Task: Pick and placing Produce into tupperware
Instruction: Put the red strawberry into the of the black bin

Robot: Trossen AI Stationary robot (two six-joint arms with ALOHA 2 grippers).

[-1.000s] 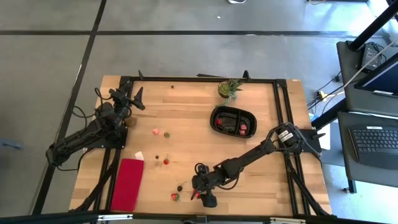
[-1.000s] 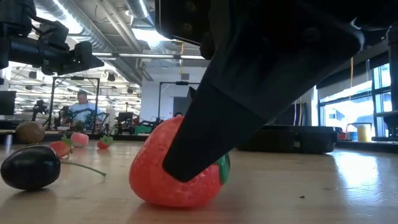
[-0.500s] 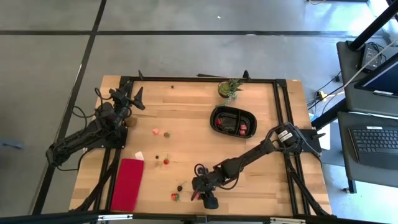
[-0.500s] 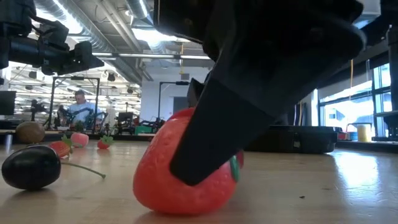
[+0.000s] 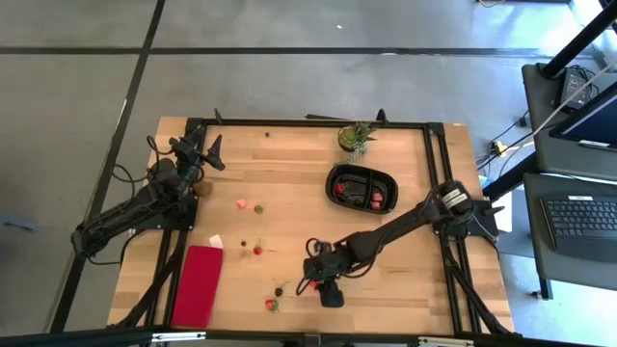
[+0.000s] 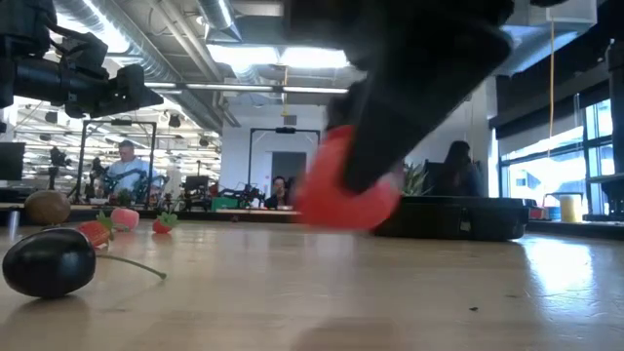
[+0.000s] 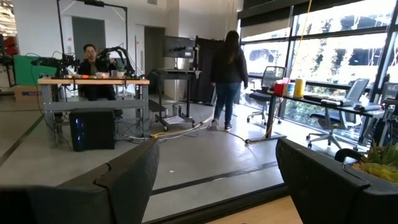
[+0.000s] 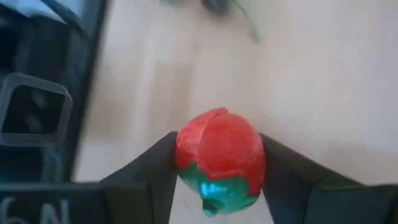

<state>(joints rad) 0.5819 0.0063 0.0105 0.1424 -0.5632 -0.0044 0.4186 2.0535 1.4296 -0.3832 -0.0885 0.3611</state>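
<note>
1. The right end effector (image 8: 217,168) grips a red strawberry (image 8: 221,160) with a green top between its two fingers. The low view shows the strawberry (image 6: 346,190) lifted clear of the desk (image 6: 322,292).
2. In the high view the right end effector (image 5: 310,282) hangs over the desk's (image 5: 289,183) front part, well apart from the black oval tupperware (image 5: 362,186).
3. The coming move turns on one relation: the tupperware lies toward the back of the desk and to the robot's right of the held strawberry, off the line of the outstretched right arm.
4. Red produce pieces already lie inside the tupperware; other produce, including a dark berry (image 6: 49,261), lies on the desk on the far side of the right end effector from it.
5. The left end effector (image 5: 209,151), fingers spread wide and empty, waits far from the tupperware; the right arm is the nearer.
</note>
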